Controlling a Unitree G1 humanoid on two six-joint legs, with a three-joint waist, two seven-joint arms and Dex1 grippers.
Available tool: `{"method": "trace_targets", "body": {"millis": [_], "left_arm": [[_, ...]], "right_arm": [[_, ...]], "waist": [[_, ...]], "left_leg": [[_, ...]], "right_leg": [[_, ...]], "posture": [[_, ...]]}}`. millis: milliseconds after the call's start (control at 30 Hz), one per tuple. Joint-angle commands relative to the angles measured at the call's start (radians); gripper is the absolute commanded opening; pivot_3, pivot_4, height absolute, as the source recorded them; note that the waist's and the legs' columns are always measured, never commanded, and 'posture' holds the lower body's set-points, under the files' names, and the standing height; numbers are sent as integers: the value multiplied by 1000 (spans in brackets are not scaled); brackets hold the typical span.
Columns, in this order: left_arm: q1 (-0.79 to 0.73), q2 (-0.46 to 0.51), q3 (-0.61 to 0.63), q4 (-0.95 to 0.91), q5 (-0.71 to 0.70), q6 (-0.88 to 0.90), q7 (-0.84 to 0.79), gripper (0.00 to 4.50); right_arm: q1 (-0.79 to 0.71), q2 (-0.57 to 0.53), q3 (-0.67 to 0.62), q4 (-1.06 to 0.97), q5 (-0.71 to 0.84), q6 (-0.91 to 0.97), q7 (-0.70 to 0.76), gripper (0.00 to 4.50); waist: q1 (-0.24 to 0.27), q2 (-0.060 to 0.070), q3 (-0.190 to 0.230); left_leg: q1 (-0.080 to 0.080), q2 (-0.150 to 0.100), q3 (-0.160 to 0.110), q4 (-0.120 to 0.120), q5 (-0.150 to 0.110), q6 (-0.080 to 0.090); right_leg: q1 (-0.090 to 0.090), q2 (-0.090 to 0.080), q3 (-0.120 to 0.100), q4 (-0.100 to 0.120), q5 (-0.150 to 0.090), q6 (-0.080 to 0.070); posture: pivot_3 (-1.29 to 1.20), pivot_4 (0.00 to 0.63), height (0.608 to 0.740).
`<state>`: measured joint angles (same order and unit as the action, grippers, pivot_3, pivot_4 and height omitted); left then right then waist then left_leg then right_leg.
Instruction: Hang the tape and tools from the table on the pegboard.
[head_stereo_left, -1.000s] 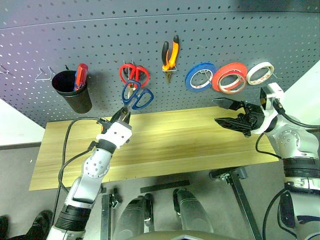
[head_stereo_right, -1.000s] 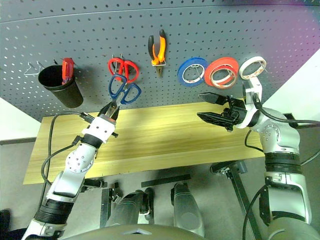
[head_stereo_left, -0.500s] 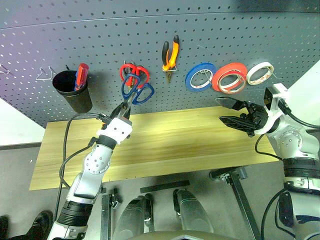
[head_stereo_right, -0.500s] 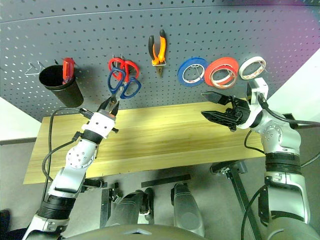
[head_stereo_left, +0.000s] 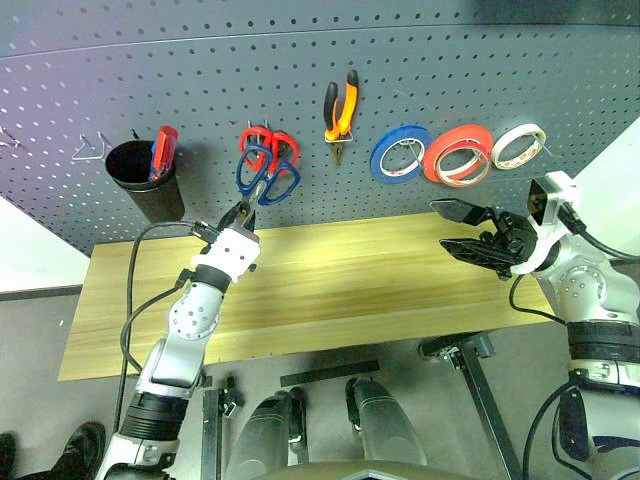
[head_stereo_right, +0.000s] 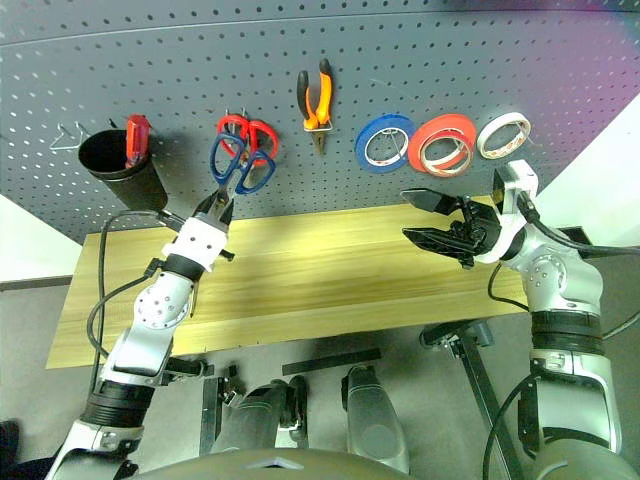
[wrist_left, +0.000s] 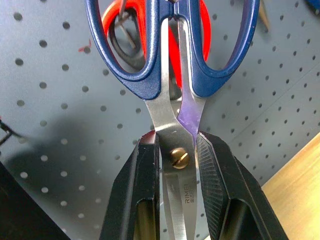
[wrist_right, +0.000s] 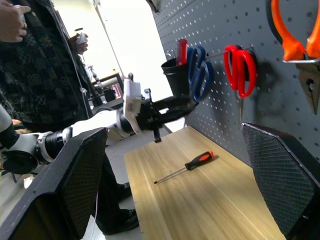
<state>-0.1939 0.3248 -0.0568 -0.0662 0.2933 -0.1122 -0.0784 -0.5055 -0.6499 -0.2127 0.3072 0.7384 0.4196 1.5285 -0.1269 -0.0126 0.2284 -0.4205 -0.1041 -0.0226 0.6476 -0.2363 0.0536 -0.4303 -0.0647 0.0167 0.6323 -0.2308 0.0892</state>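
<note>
Scissors (head_stereo_left: 266, 180) have gone up from below the red-handled scissors (head_stereo_left: 268, 144) to overlap them at the pegboard (head_stereo_left: 420, 60). Left gripper (wrist_left: 175, 160) is clamped on the blades at the pivot; "RIME" is readable on the steel. Right gripper (head_stereo_left: 463, 226) hangs spread and empty over the table (head_stereo_left: 350, 290) right end. Screwdriver (wrist_right: 186, 166) lies on the table, near the pegboard edge. Pliers (head_stereo_left: 340, 108) and tape (head_stereo_left: 459, 154) hang already. Risk: blue loops snag the red pair, missing the hook.
</note>
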Motion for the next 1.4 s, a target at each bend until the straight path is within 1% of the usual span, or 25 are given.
{"method": "trace_targets", "body": {"millis": [33,333,400,433,700,733,833,933,1167,1267,1400], "left_arm": [[-49,-13,10,20,-19,-17,6,704],[-201,-47,2,226,-35,-50,8,704],[-224,-66,15,256,-117,-42,-56,1426],[-229,-69,16,261,-127,-35,-66,1716],[-177,-56,-2,244,-122,-62,-86,4371],[-156,-53,-7,229,-120,-57,-96,4443],[-91,-44,-12,179,-114,-52,-110,4443],[-25,-36,-6,107,-131,9,-141,4443],[82,-29,97,-23,-271,233,-204,4443],[104,-40,177,-36,-330,336,-174,4443],[108,-17,249,-2,-363,392,-159,4443]], "right_arm": [[-3,-3,-28,-47,15,-8,-5,4500],[1,-2,-29,-63,14,-7,-21,4500],[2,0,-31,-66,13,-10,-27,4500],[1,-1,-31,-66,12,-11,-30,4500],[3,-6,-33,-62,12,-11,-38,4500],[3,-5,-33,-62,12,-11,-39,4500],[1,-2,-31,-63,14,-10,-39,4500],[8,1,-16,-76,14,-11,-23,4500],[16,21,4,-101,20,-9,0,4500],[18,24,25,-126,8,-16,16,4500],[13,37,52,-126,-7,-27,23,4500]], "waist": [[2,0,0],[0,0,0],[-1,0,0],[-1,0,0],[-4,1,-1],[-4,1,-1],[-4,2,-1],[-4,2,-1],[-1,3,-2],[-2,4,-2],[0,4,-2]], "left_leg": [[0,0,0,1,0,0],[-2,0,0,1,0,0],[-3,0,0,2,0,0],[-3,0,0,2,0,0],[-4,0,0,2,0,1],[-4,0,0,2,0,1],[-4,0,0,2,-1,1],[-4,0,0,2,0,1],[-4,0,0,2,-1,1],[-4,0,0,2,-1,1],[-4,0,0,2,0,1]], "right_leg": [[0,0,0,0,0,0],[-1,0,0,0,1,1],[-1,0,0,0,1,1],[-2,0,0,0,1,1],[-3,0,0,0,1,1],[-3,0,0,0,1,1],[-3,0,0,0,1,1],[-3,0,0,0,1,1],[-3,0,0,0,1,1],[-3,0,0,0,1,1],[-3,0,0,0,1,1]], "posture": [[-297,204,740],[-311,202,740],[-311,202,740],[-311,202,740],[-314,198,740],[-312,198,740],[-311,197,740],[-307,196,740],[-280,194,740],[-276,196,740],[-264,201,740]]}}
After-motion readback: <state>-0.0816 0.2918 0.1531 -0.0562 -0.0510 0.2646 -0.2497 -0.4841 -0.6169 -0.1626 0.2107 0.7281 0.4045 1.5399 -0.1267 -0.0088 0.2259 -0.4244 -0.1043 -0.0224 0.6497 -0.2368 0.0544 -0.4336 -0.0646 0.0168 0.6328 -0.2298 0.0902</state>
